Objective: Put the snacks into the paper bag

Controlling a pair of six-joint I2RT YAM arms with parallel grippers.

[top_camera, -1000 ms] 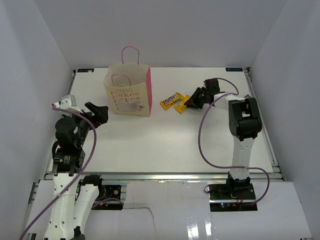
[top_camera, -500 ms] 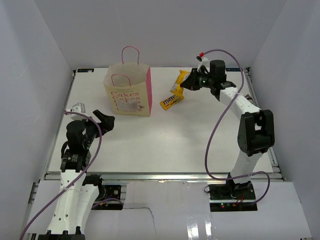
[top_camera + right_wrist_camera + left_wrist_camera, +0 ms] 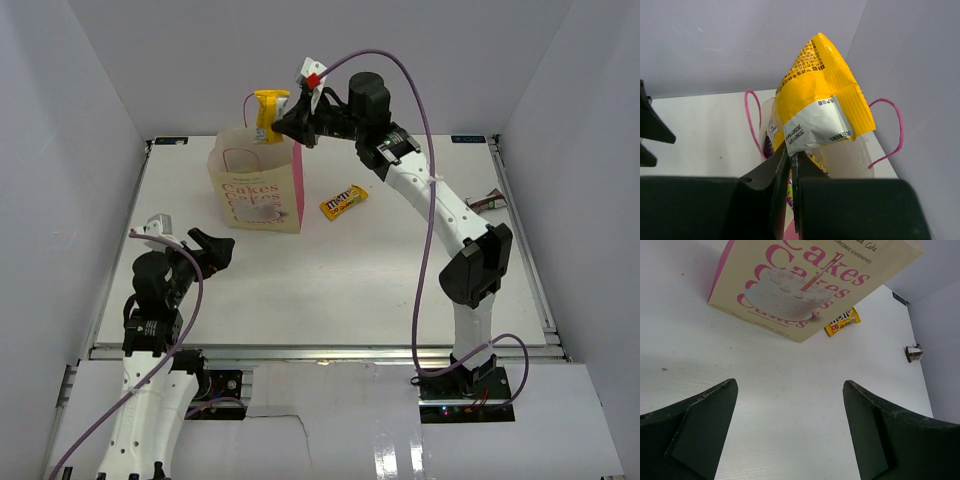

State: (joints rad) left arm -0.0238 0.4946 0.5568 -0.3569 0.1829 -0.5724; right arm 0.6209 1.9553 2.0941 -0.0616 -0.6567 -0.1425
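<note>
The cream paper bag (image 3: 256, 192) with pink side and "Cakes" lettering stands upright at the table's back left, also filling the top of the left wrist view (image 3: 805, 290). My right gripper (image 3: 285, 124) is shut on a yellow candy packet (image 3: 267, 113), held above the bag's open mouth (image 3: 840, 155); the packet (image 3: 820, 100) sticks up from the pinched edge. Purple and yellow wrappers (image 3: 771, 145) show inside the bag. Another yellow candy packet (image 3: 343, 202) lies flat on the table right of the bag (image 3: 842, 321). My left gripper (image 3: 205, 245) stands open and empty near the front left.
A small dark packet (image 3: 487, 201) lies near the table's right edge, also in the left wrist view (image 3: 913, 352). White walls enclose the table on three sides. The bag's pink loop handles (image 3: 753, 120) stand up beside the held packet.
My right arm swung left and up from the table's right side, carrying the yellow packet over the bag's mouth. My left arm sank lower.
</note>
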